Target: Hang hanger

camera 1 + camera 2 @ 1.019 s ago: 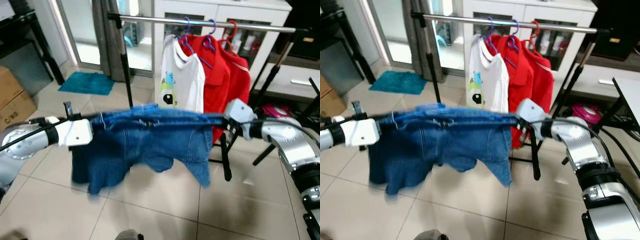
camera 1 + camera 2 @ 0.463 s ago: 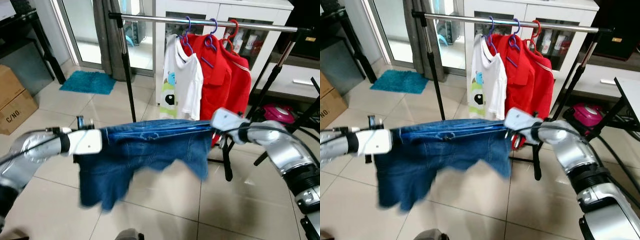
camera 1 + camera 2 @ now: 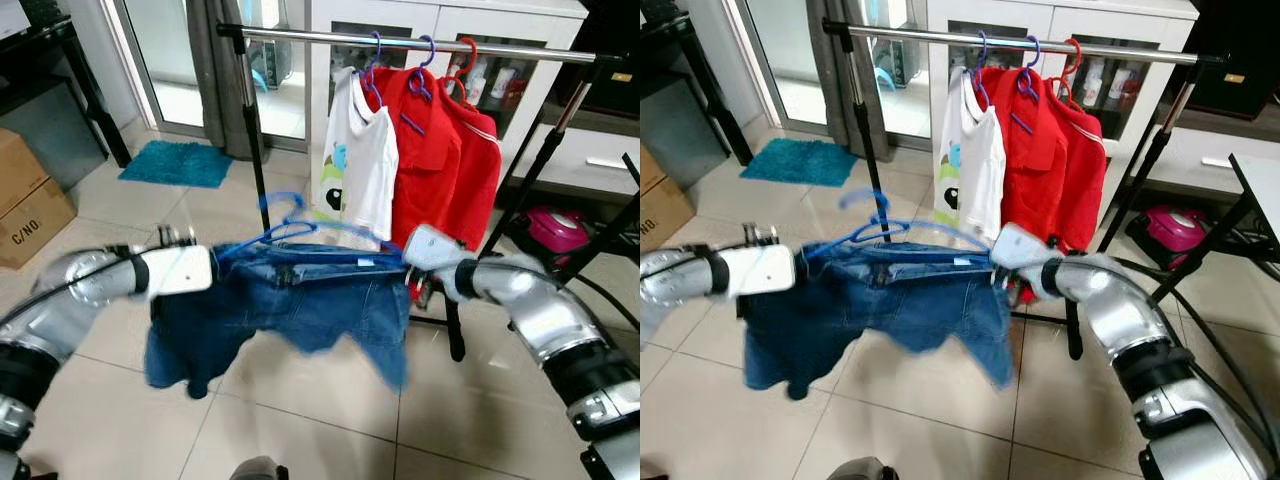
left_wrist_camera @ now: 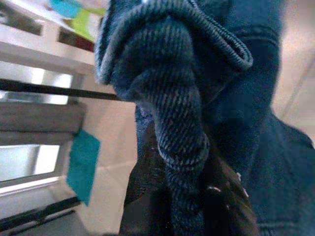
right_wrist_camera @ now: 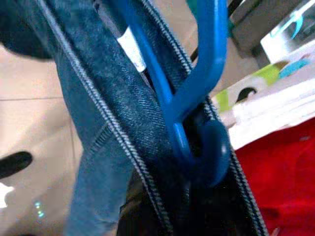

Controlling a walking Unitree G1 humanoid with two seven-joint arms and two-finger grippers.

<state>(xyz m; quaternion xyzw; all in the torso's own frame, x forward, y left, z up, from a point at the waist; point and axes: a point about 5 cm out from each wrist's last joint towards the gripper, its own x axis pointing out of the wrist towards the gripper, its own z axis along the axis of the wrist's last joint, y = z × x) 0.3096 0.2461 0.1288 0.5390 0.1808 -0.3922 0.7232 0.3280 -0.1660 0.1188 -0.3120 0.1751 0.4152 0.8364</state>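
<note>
You are looking down at a pair of blue denim shorts stretched between your two grippers, in front of a clothes rack on a pale tiled floor. The shorts ride on a blue hanger, whose hook rises above the waistband — it is not on the rail, and sits well below it. Your left gripper grasps the left end of the waistband; the left wrist view shows bunched denim clenched between its black fingers. Your right gripper holds the right end, and the right wrist view shows its fingers clamped on the denim and the hanger's end together. The shorts' legs hang loose and look blurred. On the rail behind, three garments hang close together: a white T-shirt with a cartoon print, then two red shirts. A teal mat lies on the floor to the left, near a cardboard box.
</note>
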